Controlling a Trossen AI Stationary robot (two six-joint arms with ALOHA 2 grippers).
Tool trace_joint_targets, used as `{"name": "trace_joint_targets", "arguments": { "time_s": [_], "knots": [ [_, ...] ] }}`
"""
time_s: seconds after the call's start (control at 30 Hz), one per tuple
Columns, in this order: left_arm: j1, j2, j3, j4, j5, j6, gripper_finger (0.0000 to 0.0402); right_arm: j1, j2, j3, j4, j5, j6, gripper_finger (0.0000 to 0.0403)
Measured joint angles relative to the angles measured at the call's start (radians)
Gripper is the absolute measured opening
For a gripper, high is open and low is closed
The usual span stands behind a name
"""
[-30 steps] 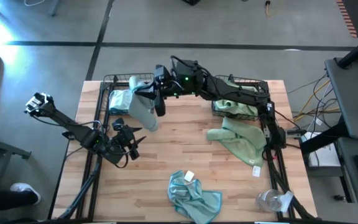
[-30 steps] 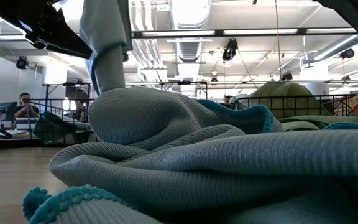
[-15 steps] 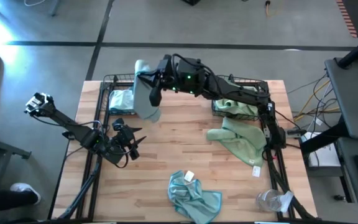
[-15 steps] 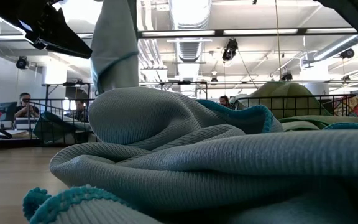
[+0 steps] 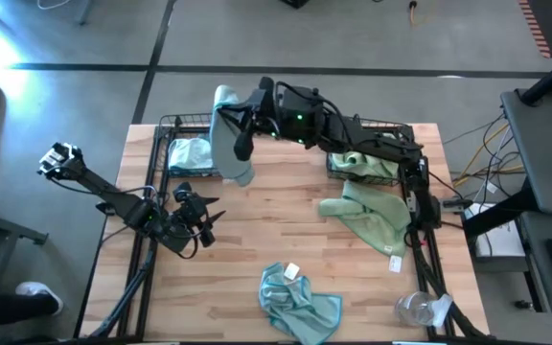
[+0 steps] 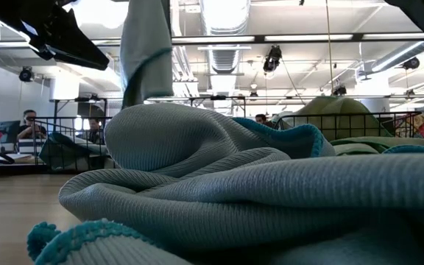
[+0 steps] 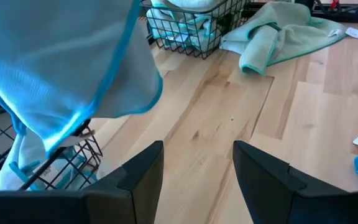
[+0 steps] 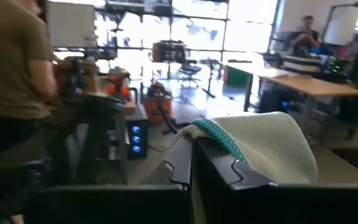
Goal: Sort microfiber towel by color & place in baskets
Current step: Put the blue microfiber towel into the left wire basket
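One blue towel (image 5: 228, 134) pinched in shut right gripper (image 5: 241, 119), carried up and back since a second ago, now hanging over near edge of left basket (image 5: 167, 151) holding blue, so drop looks next; left gripper (image 5: 199, 216) parted, empty, idle over table (image 5: 276, 230).

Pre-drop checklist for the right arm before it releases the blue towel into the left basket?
1. Grip: right gripper shut on the light blue towel, which hangs from it. Ok.
2. Towel over the left basket: it hangs at the basket's right edge, lower end beside the rim rather than inside. Not ok.
3. Colour match: blue towel in the basket already. Ok.
4. Left gripper open and held above the table, apart from the basket. Ok.
5. Towel clear of the wire rim: cannot tell.
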Motion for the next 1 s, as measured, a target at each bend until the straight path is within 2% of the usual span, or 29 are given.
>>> {"name": "trace_joint_targets", "arguments": {
  "time_s": [0.43,0.77,1.0],
  "knots": [
    [-0.001,0.000,0.000,0.000,0.000,-0.004,0.0178,-0.088,0.081,-0.001,-0.035,0.006,0.125,0.0009],
    [-0.002,0.000,0.000,0.000,0.000,-0.029,0.0178,-0.090,0.193,-0.001,-0.109,-0.001,0.160,0.0009],
    [-0.002,0.000,0.000,-0.001,0.000,-0.036,0.0178,-0.090,0.244,-0.001,-0.145,-0.046,0.201,0.0009]
  ]
}}
